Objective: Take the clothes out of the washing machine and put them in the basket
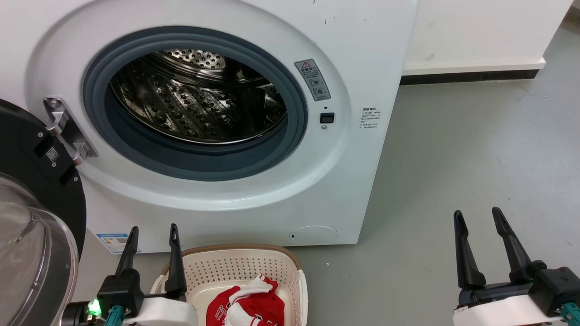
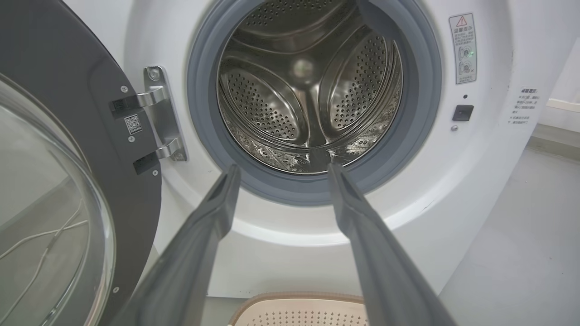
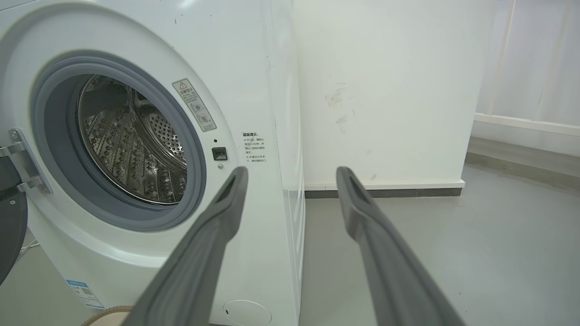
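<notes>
Red clothes (image 1: 262, 307) (lettering unreadable) in basket (image 1: 235, 268).

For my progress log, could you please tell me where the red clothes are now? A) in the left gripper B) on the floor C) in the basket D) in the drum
C: the clothes lie in the basket, and the washing machine shows bare steel inside.

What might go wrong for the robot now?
1. The open door sits close beside the left gripper; a swing to the left might bump it.
2. The basket lies close by that gripper, so lowering the arm carelessly might tip it and spill the clothes.
</notes>
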